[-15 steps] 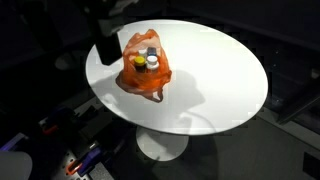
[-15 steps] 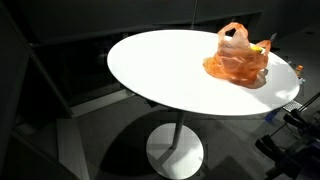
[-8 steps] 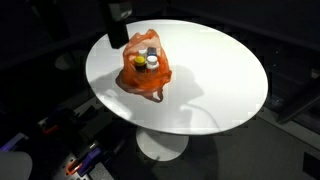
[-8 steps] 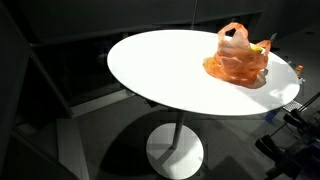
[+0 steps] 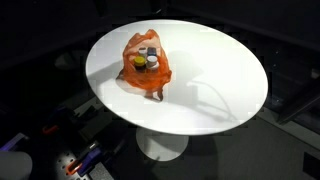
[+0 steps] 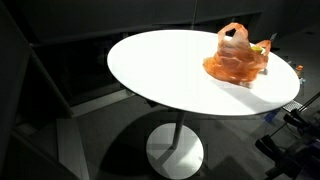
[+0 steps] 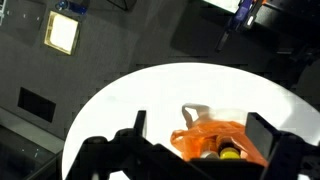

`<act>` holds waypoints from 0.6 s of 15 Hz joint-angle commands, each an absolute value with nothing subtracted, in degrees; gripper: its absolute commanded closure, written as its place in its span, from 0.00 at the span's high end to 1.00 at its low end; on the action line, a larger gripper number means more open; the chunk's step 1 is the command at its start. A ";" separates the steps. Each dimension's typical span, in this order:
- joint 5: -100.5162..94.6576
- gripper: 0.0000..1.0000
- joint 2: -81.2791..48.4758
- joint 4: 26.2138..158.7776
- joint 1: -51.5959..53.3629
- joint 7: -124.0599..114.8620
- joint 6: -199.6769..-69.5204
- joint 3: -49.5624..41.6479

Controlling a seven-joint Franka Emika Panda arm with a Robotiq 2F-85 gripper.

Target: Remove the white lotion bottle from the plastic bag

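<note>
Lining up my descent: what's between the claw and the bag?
Nothing: in the wrist view the bag shows, partly covered by the gripper, below the open claw.

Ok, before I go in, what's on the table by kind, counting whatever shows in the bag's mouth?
Orange plastic bag: 1
Yellow container in the bag: 1
White-capped bottle in the bag: 2
Dark-capped bottle in the bag: 1
Total: 5 visible; more may be hidden inside the bag.
</note>
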State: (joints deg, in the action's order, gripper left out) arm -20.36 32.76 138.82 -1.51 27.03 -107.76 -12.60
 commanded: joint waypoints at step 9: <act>-4.51 1.00 16.34 135.19 1.95 36.72 -121.48 -12.74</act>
State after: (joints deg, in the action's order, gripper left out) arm -9.16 19.05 137.60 1.59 31.70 -121.94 -12.17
